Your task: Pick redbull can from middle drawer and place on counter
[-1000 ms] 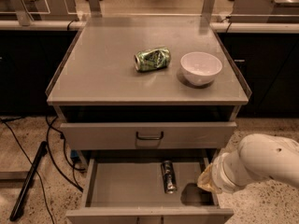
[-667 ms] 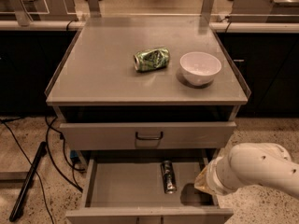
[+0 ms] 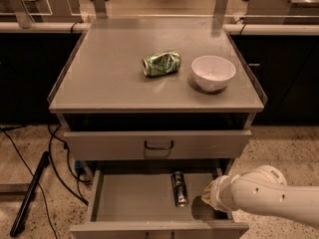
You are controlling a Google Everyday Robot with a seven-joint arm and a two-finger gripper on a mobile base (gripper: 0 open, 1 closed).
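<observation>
- Your gripper [image 3: 208, 198] sits low at the right side of the open middle drawer [image 3: 134, 199], at the end of the white arm [image 3: 269, 195] that reaches in from the right edge of the camera view.
- You cannot tell from here whether the gripper is released or clenched. It does not appear to be holding anything.
- The redbull can [image 3: 179, 188] lies on its side on the drawer floor, just beside the gripper on its left. A narrow strip of grey floor seems to separate the two.
- The step in hand looks like the approach for the pick. The can is not yet grasped and nothing of the task is done.
- The can's long axis runs front to back along the drawer, leaning slightly off square. One end points at the cabinet's back, beyond the gripper, and the other at the drawer's front lip. You cannot tell which end carries the lid.
- The next move likely calls for shifting the gripper left over the can, fingers open, and closing across its narrow width, at right angles to that long axis.
- After that, you need a lift that clears the closed drawer front [image 3: 157, 144] just above the gripper.
- The counter [image 3: 99, 78] lies up and behind the gripper. The green can [image 3: 161, 63] and white bowl [image 3: 213, 72] sit on it, with bare surface to their left.
</observation>
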